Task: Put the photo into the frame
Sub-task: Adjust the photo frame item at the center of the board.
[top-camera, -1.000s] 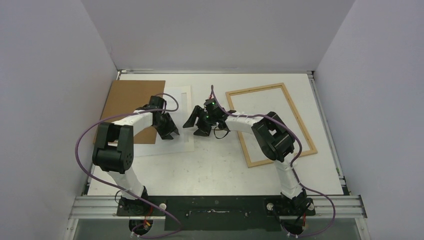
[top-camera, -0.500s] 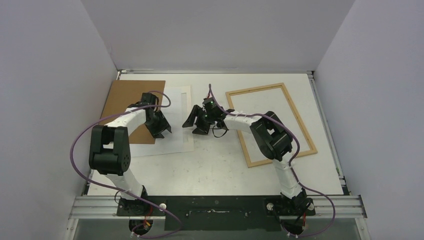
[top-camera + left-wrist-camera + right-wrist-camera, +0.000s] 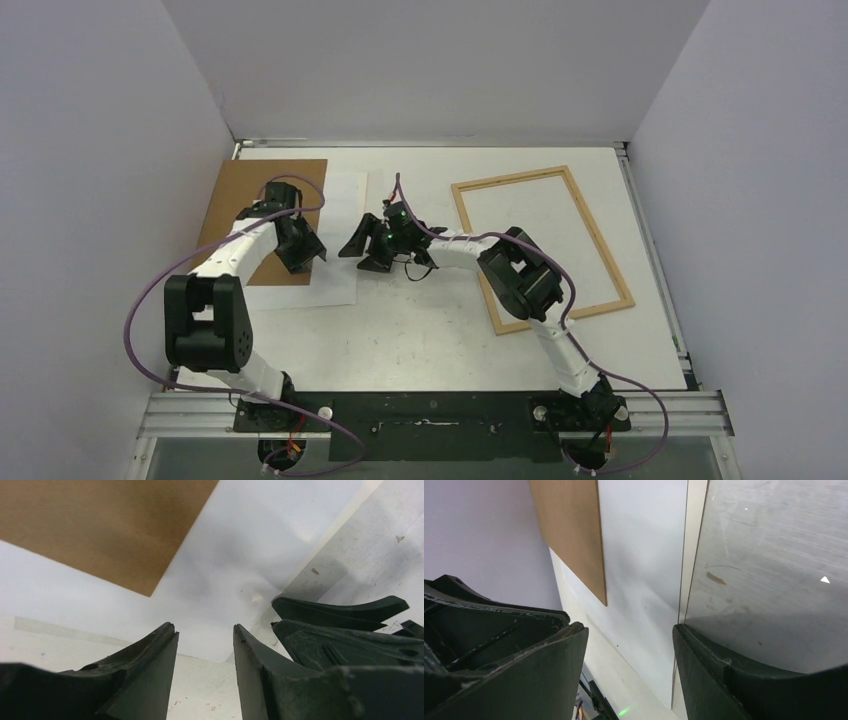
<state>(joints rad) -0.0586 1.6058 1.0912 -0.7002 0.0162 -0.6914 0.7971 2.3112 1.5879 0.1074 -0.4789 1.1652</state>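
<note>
The photo [image 3: 338, 232] lies white side up on the table, left of centre, its left part tucked under or against the brown backing panel [image 3: 250, 210]. The light wooden frame [image 3: 510, 179] lies empty to the right, apart from the sheet. My left gripper [image 3: 310, 260] hangs low over the sheet near the panel's corner, open, nothing between its fingers [image 3: 205, 630]. My right gripper [image 3: 357, 258] is open at the sheet's right edge [image 3: 626, 630]. That edge runs beside its right finger [image 3: 704, 665]. A paler strip [image 3: 695, 530] shows along it.
The brown panel [image 3: 95, 525] fills the back-left corner beside the enclosure wall. The two grippers stand close together, the right one's fingers [image 3: 340, 617] showing in the left wrist view. Bare tabletop [image 3: 420, 330] lies in front of the sheet and frame.
Both grippers have moved left, and the white sheet has slid left with them toward the brown panel. The frame has stayed put.
</note>
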